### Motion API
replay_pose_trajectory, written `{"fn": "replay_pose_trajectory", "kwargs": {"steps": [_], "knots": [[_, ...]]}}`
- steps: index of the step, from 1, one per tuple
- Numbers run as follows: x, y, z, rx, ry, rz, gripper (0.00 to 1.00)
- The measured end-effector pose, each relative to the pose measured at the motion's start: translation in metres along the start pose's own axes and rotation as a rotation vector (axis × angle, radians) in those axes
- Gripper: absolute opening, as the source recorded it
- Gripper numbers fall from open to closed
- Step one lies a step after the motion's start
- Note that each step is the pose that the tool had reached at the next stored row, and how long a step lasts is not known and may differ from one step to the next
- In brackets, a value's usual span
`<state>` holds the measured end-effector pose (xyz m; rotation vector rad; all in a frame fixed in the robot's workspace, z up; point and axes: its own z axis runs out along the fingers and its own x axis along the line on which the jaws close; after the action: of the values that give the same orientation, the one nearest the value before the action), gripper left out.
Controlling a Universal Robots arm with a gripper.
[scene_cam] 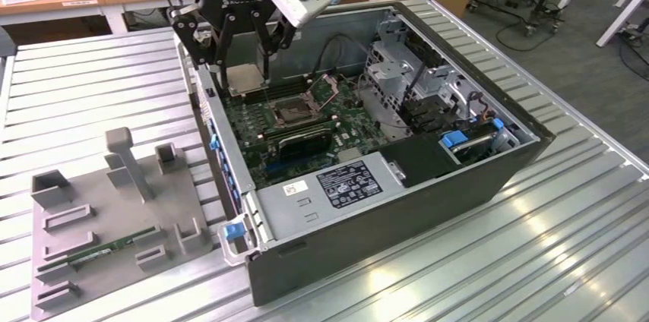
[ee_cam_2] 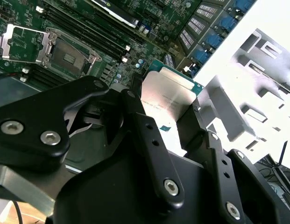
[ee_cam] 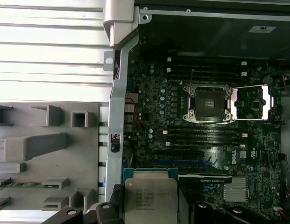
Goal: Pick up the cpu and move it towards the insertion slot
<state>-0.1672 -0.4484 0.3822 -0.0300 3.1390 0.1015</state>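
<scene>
The cpu (ee_cam_2: 166, 100): held edge-on between the black fingers (ee_cam_2: 152, 140) of the gripper (scene_cam: 246, 52), its silver top and pale rim showing in both wrist views (ee_cam: 150, 198); it is lifted clear of any surface.
Jaws: drawn in on two opposite edges of the chip, open only as wide as the chip itself, with nothing else between them.
Place of the chip: above the motherboard (ee_cam: 215, 154), inside the open computer case (scene_cam: 487, 178), near the case wall that faces the grey fixture tray (scene_cam: 112, 223).
The insertion slot (ee_cam: 208, 105): dark centre exposed, its metal frame (ee_cam: 251, 102) folded open to one side; in the exterior view the slot (scene_cam: 292, 112) sits to the right of the gripper and nearer the camera, near but not beneath the chip.
Neighbours: long black memory slots (ee_cam: 205, 135) run either side of the socket; a green memory stick (scene_cam: 106, 250) lies in the tray outside the case.
Risk, grip: the hold is on thin edges only, so I judge that a jolt could tilt or slip the chip.
Risk, path: a low carry could catch the case wall or the raised frame.
Risk, socket: arriving skewed could press a corner into the socket's contacts.
</scene>
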Motion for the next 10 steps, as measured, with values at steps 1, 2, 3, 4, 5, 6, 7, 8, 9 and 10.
{"fn": "replay_pose_trajectory", "kwargs": {"steps": [1,2,3,4,5,6,7,8,9,10], "knots": [[0.0,0.0,0.0,0.0,0.0,0.0,0.55],[0.0,0.0,0.0,0.0,0.0,0.0,0.55],[0.0,0.0,0.0,0.0,0.0,0.0,0.55],[-0.0001,0.0,0.0,0.0,0.0,0.0,0.55],[-0.0001,0.0,0.0,0.0,0.0,0.0,0.55],[-0.0002,0.0,0.0,0.0,0.0,0.0,0.55],[-0.0007,0.0,0.0,0.0,0.0,0.0,0.55],[-0.0016,0.0001,0.0,0.0001,0.0001,0.0,0.55],[-0.0025,0.0,0.0,0.0,0.0,0.0,0.55],[-0.0039,-0.0001,0.0,0.0,0.0,0.0,0.55]]}}
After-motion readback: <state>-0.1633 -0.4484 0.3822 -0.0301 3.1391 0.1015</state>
